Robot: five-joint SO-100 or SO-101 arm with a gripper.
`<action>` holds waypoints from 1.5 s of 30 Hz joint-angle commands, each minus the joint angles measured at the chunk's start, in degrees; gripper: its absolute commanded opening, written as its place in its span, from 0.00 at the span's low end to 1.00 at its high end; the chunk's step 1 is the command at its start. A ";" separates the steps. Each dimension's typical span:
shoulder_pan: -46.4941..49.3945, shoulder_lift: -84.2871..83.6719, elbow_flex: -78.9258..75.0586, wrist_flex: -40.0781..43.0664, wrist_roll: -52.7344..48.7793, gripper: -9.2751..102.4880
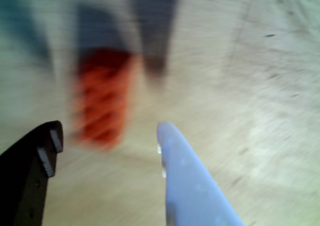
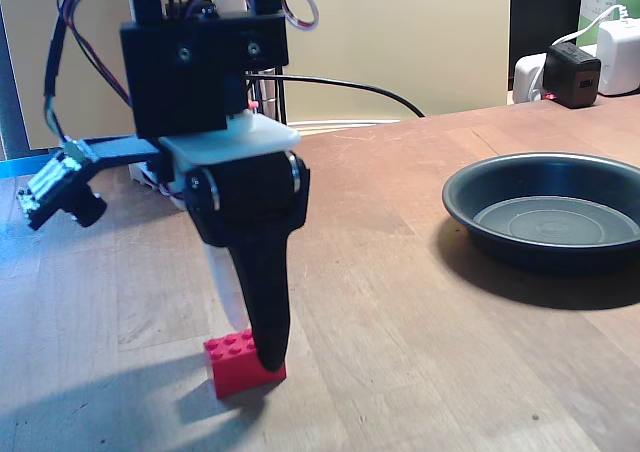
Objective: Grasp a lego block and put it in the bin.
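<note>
The red lego block lies studs up on the wooden table near the front. In the blurred wrist view the lego block sits just beyond the fingertips, closer to the black finger than to the pale finger. My gripper is open with a wide gap and nothing in it. From the fixed view the gripper points straight down, its black finger reaching the block's right end and covering part of it. The bin, a dark round pan, stands empty at the right.
A black adapter and a white charger sit at the table's back right, with a black cable running behind the arm. The wrist camera mount sticks out to the left. Bare wood lies between block and bin.
</note>
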 commanded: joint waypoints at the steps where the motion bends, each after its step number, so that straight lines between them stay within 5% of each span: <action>1: 0.18 -0.18 -2.46 -0.53 -0.18 0.24; 11: 0.09 -0.62 -2.55 -0.62 -0.09 0.23; 19: 0.09 -0.70 -2.20 -0.62 0.35 0.08; 45: -0.53 1.41 -1.93 3.43 0.70 0.08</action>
